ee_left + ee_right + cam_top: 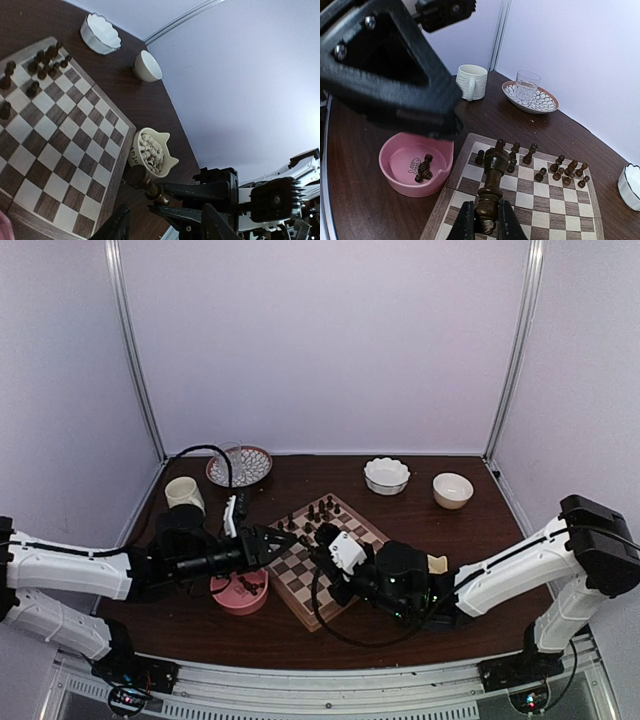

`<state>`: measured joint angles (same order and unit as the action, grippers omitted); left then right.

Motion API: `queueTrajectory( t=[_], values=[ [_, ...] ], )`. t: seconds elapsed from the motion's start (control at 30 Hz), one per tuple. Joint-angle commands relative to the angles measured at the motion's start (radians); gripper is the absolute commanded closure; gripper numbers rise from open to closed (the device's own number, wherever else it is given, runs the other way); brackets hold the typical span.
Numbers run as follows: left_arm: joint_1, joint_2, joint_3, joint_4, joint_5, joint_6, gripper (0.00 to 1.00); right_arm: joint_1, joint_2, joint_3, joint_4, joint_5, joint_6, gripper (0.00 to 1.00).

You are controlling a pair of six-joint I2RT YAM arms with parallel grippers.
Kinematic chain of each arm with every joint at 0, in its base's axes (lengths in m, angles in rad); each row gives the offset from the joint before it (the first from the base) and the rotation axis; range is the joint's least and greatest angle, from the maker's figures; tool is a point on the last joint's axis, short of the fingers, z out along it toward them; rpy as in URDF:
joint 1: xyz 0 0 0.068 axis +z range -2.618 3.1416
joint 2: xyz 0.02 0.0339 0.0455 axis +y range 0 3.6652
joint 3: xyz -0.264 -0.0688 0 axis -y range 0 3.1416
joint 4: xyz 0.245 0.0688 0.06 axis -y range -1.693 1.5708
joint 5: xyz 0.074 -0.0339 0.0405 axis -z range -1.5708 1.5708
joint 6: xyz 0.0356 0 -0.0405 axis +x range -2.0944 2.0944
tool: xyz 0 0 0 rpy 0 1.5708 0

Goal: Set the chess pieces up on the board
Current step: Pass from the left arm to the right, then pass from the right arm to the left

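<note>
Clamping the head end of a tall dark brown carved chess piece [491,172], the right gripper [485,222] holds it about level over the near edge of the checked wooden board [540,205]. Just beside it the left gripper [280,543] stands wide, holding nothing. A round pink bowl [395,165] left of the board holds more. Placing seems to be the step in hand; the next move calls for carrying the piece to a free square by the dark pieces [560,170] clustered on the far rows, then lowering it straight.
</note>
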<state>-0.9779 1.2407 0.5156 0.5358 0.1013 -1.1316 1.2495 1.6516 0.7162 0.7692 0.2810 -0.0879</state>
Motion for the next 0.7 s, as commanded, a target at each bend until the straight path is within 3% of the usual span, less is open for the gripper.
queueTrajectory(
  t=[0.0, 0.13, 0.33, 0.4, 0.47, 0.53, 0.67],
  values=[
    [0.018, -0.208, 0.02, -0.297, -0.137, 0.213, 0.47, -0.013, -0.077, 0.045, -0.172, -0.088, -0.018, 1.0],
    [0.028, -0.404, 0.026, -0.501, -0.225, 0.454, 0.39, -0.041, -0.143, 0.108, -0.361, -0.165, -0.005, 1.0],
    [0.029, -0.552, 0.027, -0.637, -0.122, 0.957, 0.4, -0.135, -0.178, 0.256, -0.68, -0.489, 0.05, 1.0],
    [0.01, -0.541, 0.012, -0.618, -0.11, 1.045, 0.44, -0.156, -0.156, 0.319, -0.775, -0.569, 0.057, 1.0],
    [-0.003, -0.477, -0.027, -0.501, 0.089, 1.138, 0.46, -0.171, -0.123, 0.376, -0.865, -0.607, 0.067, 1.0],
    [-0.007, -0.407, -0.041, -0.447, 0.244, 1.285, 0.39, -0.179, -0.079, 0.438, -0.953, -0.637, 0.083, 1.0],
    [-0.011, -0.319, -0.018, -0.449, 0.087, 1.429, 0.37, -0.191, -0.036, 0.508, -1.056, -0.709, 0.111, 1.0]
  ],
)
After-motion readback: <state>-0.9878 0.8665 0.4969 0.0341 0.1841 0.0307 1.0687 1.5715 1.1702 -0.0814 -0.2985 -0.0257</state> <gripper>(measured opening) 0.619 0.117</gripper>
